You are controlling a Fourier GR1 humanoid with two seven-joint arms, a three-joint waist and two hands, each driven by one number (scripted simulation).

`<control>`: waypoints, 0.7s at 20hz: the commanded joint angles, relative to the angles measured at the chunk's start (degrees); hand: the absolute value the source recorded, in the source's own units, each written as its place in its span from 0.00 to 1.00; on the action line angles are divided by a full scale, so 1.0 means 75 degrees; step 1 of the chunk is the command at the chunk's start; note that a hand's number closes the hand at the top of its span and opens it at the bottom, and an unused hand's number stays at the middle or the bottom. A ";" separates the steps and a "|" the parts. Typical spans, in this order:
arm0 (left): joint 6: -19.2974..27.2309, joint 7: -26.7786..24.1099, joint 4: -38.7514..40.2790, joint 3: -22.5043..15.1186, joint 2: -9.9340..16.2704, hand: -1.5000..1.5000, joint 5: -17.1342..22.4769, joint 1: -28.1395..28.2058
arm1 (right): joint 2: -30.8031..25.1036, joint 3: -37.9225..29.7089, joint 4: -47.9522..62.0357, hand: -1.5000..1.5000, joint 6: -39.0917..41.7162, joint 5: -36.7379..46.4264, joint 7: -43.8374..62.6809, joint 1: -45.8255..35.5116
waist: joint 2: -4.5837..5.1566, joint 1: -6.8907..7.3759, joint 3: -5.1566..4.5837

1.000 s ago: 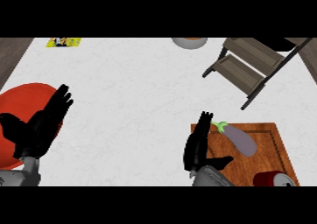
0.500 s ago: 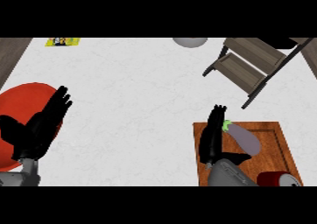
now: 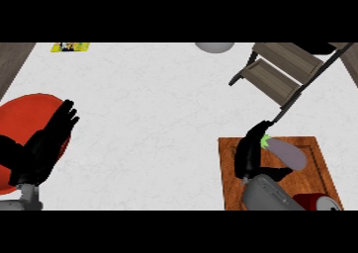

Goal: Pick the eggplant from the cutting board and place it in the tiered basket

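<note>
The cutting board [image 3: 313, 153] serves as the landmark here: a brown wooden slab lying on the pale counter [image 3: 153, 99]. On the board's upper half lies the eggplant [image 3: 288, 152], a greyish-purple body with a green stem end pointing toward the board's upper left corner. Just beside the eggplant, on its left, the right hand [image 3: 249, 150] stands over the board's left part with its fingers stretched straight toward the board's far edge, and its thumb juts out below the eggplant; the fingers are released, not wrapped round anything, and whether they touch the stem cannot be told. Beyond the board's far edge, up and to the right, stands the tiered basket [image 3: 284, 74], with wooden shelves in a dark frame, one leg of which comes down close to the middle of that edge. At the board's near right corner a red, cylinder-like object [image 3: 312, 201] shows partly behind the grey forearm. Well away to the left of the board, the left hand [image 3: 39, 148] rests open with fingers up, above a red plate [image 3: 21, 118]. Far above the board, at the counter's back edge, sit a grey round object [image 3: 215, 47] and a small yellow item [image 3: 70, 47]
</note>
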 commanded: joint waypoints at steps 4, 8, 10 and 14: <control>0.0080 0.0322 0.0160 -0.0121 -0.0353 0.50 -0.0226 -0.0423 | -0.0369 -0.0407 -0.0009 1.00 0.0905 0.0135 -0.0510 -0.0018 | 0.0016 -0.0039 0.0004; -0.0093 0.0635 -0.0377 0.0317 -0.0148 0.50 -0.0015 -0.0109 | -0.0458 -0.0166 -0.0065 1.00 0.0995 0.0506 -0.1077 -0.0152 | 0.0008 0.0014 0.0006; -0.0059 0.0119 0.0294 0.0140 -0.0436 0.50 -0.0439 -0.0479 | -0.0287 -0.0265 0.0868 1.00 0.0176 0.0631 -0.0878 -0.0092 | 0.0026 0.0005 0.0008; -0.0238 0.0429 -0.0281 0.0317 -0.0250 0.50 -0.0254 -0.0136 | -0.0329 0.0425 0.0061 1.00 0.0026 0.1066 -0.1095 0.0188 | 0.0007 0.0017 0.0007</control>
